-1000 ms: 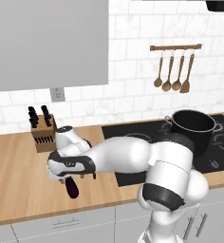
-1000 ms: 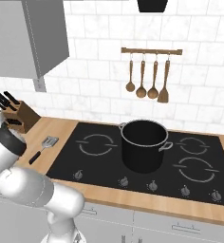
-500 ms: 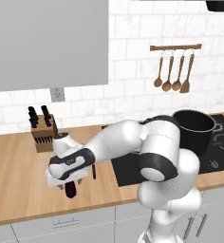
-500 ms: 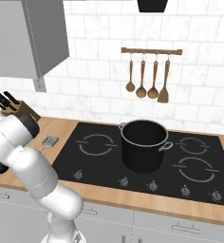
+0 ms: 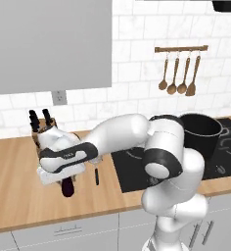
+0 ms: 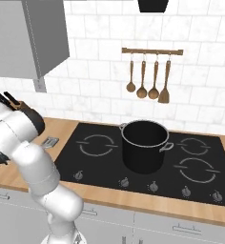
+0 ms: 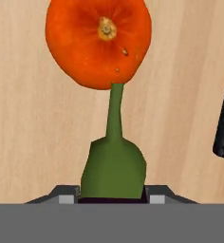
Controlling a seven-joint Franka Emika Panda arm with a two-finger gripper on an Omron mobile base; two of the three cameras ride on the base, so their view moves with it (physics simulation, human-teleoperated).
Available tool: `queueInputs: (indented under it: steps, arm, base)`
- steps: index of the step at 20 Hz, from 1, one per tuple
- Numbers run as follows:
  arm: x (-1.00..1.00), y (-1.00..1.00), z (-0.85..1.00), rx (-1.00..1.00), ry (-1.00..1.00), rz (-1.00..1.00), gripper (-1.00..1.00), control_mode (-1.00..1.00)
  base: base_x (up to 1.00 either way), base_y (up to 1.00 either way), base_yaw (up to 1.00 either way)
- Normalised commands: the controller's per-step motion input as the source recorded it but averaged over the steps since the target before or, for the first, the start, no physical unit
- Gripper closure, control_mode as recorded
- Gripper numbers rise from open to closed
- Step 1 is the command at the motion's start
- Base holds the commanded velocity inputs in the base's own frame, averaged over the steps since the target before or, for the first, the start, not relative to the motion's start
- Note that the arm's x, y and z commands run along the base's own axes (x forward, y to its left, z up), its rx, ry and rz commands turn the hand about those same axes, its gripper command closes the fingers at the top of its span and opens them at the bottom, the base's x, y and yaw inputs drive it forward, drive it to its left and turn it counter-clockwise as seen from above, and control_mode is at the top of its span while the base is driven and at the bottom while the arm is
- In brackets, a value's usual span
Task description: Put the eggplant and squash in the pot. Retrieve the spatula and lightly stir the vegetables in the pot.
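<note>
Half of eggplant (image 5: 67,188) hidden under end effector (image 7: 113,198), fingers flanking green cap; grip closed.

left base view from behind the arm, facing forward and down, pot (image 5: 200,138) at 3 o'clock, right base view shares it centrally, hand view close above the squash (image 7: 98,41) at 12 o'clock

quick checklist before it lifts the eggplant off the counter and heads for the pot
1. Gripper down over the eggplant: ok.
2. Jaws firmly shut on it: ok.
3. Eggplant's green cap sits between the fingertips in the hand view: ok.
4. Squash free of the grip, its edge at the stem tip: ok.
5. Pot open, no lid, on the cooktop: ok.
6. Spatula lying flat beside the cooktop: ok.
</note>
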Motion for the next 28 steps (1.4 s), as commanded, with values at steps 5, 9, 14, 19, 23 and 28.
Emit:
queueInputs:
  steps: [5,9,14,19,23,28]
  arm:
    - [-0.52,-0.68,0.76,0.0,-0.21,-0.09,1.0,-1.0]
    - [-0.42,-0.96,0.81,0.0,-0.1,-0.14,1.0,-1.0]
    - [-0.41,-1.0,0.87,0.0,-0.06,-0.13,1.0,-1.0]
    - [-0.4,-1.0,0.69,0.0,-0.12,-0.11,1.0,-1.0]
    - [-0.3,-1.0,0.55,0.0,-0.2,-0.08,1.0,-1.0]
    - [-0.13,-1.0,0.41,0.0,-0.17,-0.07,1.0,-1.0]
  base:
    - [0.0,0.0,0.0]
    - [0.0,0.0,0.0]
    - [0.0,0.0,0.0]
    - [0.0,0.0,0.0]
    - [0.0,0.0,0.0]
    - [0.0,0.0,0.0]
